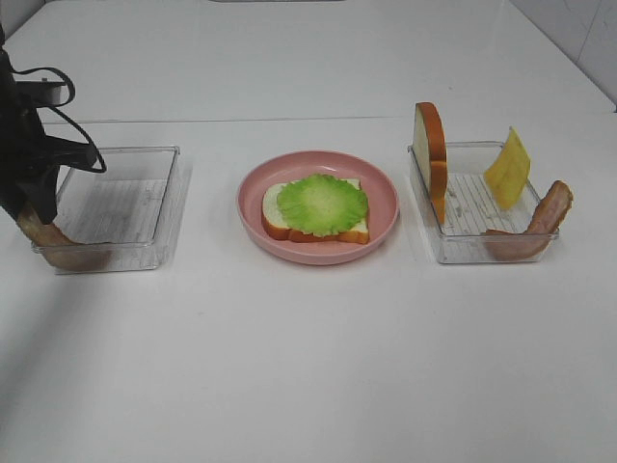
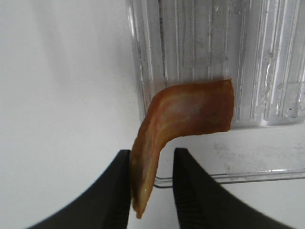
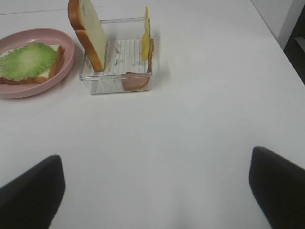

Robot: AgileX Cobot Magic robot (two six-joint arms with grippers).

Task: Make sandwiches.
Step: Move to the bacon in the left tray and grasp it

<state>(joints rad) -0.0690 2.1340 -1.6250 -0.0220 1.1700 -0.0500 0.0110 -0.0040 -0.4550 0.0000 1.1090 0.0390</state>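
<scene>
Overhead: a pink plate (image 1: 246, 203) in the middle of the white surface (image 1: 308, 367) holds a bread slice (image 1: 273, 207) under lettuce (image 1: 323, 204). The right tray (image 1: 472, 207) holds upright bread (image 1: 431, 145), cheese (image 1: 508, 169) and bacon (image 1: 549, 212). At the near-left corner of the left tray (image 1: 125, 212), the left tool (image 1: 29, 217) straddles a bacon strip (image 1: 63, 246).
Left wrist: its jaws are part open, with a gap beside the strip.
Right wrist: the right tool (image 3: 152, 191) is spread wide and empty.

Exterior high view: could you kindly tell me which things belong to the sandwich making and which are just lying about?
For the job: flat bread slice, lettuce, upright bread slice, cheese slice, left bacon strip, right bacon strip.
Only holding things: pink plate, left tray, right tray.
</scene>
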